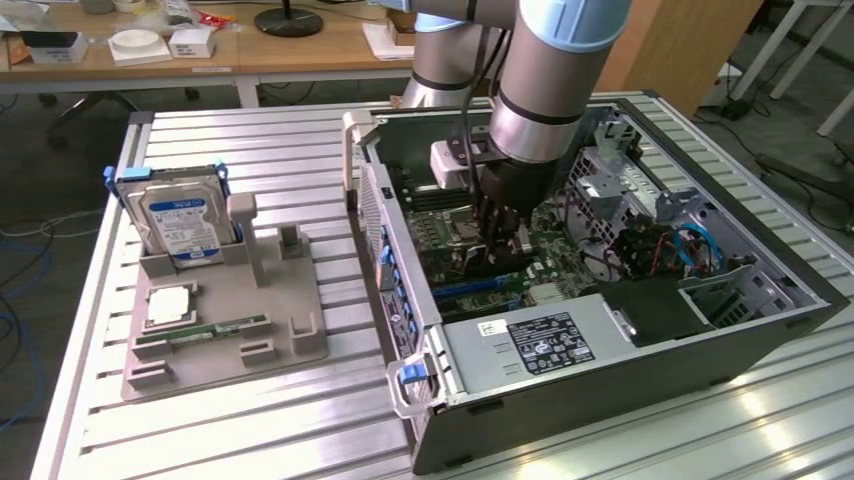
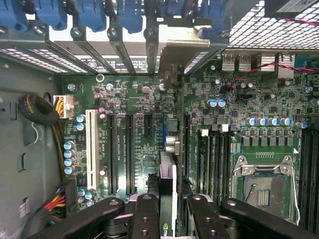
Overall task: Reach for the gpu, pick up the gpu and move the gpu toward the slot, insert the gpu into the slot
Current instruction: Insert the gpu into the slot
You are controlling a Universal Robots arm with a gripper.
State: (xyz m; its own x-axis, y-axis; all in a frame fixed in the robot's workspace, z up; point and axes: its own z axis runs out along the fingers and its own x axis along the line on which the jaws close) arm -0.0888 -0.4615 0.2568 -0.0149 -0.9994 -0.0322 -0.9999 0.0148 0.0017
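Looking down through my wrist view, I see the motherboard (image 2: 149, 124) spread below me, with its long black expansion slots, a white slot (image 2: 91, 149), the bare processor socket (image 2: 262, 186) and the row of blue bracket clips (image 2: 124, 15) along the case wall; the exterior view instead takes in the whole open computer case (image 1: 601, 330) lying on the slatted counter (image 1: 240, 420), its power supply (image 1: 534, 345) at the near end. That outside view also shows the grey fixture (image 1: 220, 320) on the exterior view's left, where a hard drive (image 1: 180, 215) stands upright and a small green memory stick (image 1: 220, 327) stands on its long edge. My arm (image 1: 547, 90) comes in from above and stands nearly vertical, the wrist pointing straight down into the case. My claw (image 2: 168, 199) is clamped on the gpu (image 2: 168, 174), black fingers (image 2: 144, 214) pressed to either side of the thin card, which I hold on edge. The card hangs inside the case over the motherboard, in line with the slot (image 2: 165, 132) beneath it; whether it touches that slot I cannot tell.
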